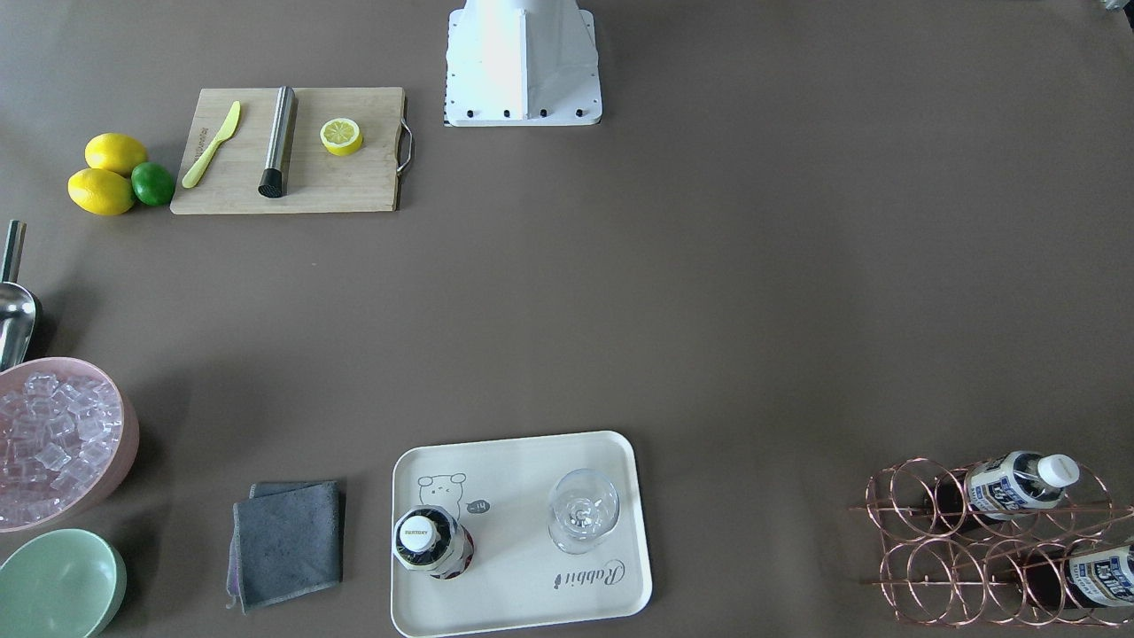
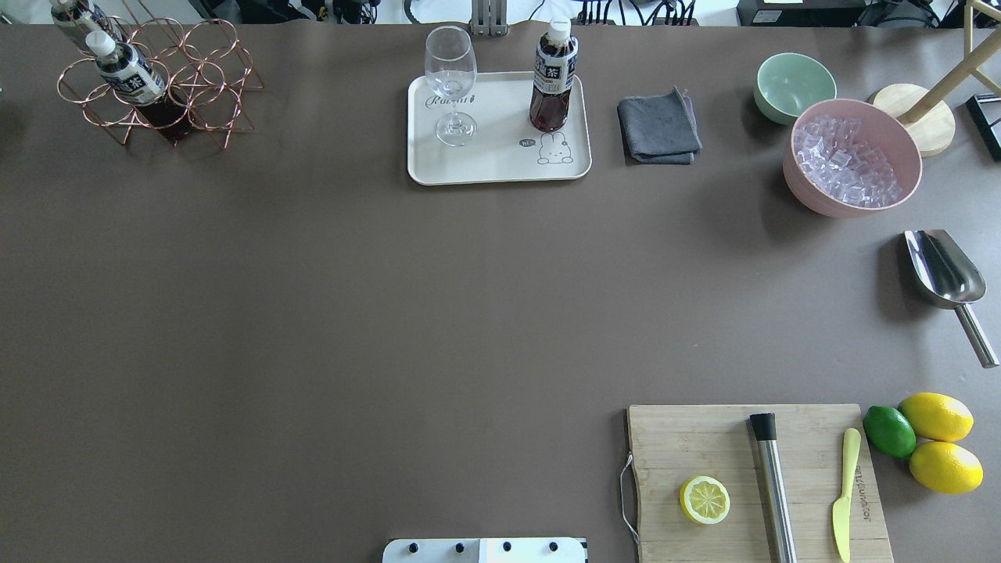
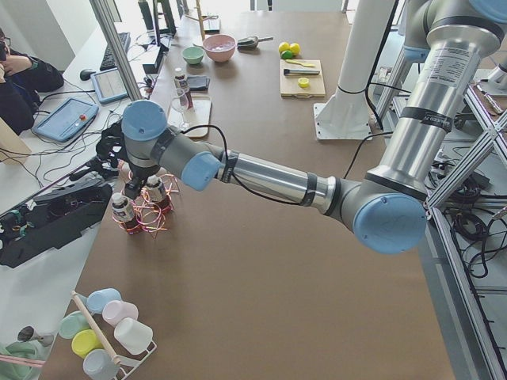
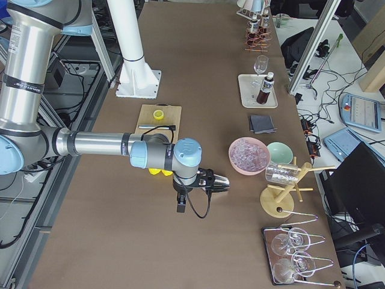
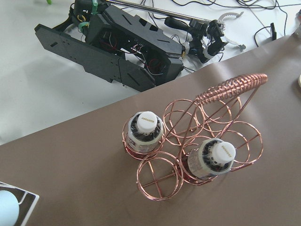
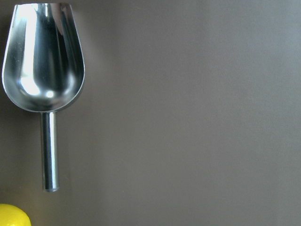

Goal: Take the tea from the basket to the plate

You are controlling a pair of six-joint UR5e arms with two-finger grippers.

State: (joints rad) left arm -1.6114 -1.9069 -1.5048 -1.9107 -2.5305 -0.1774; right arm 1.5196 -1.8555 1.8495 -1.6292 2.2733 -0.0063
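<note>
One tea bottle (image 1: 431, 540) with a white cap stands upright on the cream plate (image 1: 532, 589), beside a wine glass (image 1: 582, 509). It also shows in the overhead view (image 2: 554, 78) on the plate (image 2: 500, 160). The copper wire basket (image 2: 211, 78) at the table's corner holds two more tea bottles (image 5: 146, 129) (image 5: 214, 157). My left gripper (image 3: 136, 188) hangs just above the basket; I cannot tell whether it is open or shut. My right gripper (image 4: 180, 200) hovers over the metal scoop (image 6: 44, 61); I cannot tell its state either.
A wooden cutting board (image 2: 751, 477) carries a lemon half, a steel muddler and a yellow knife. Two lemons and a lime (image 2: 889, 431) lie beside it. A pink bowl of ice (image 2: 852, 156), a green bowl (image 2: 794, 84) and a grey cloth (image 2: 658, 127) sit near the plate.
</note>
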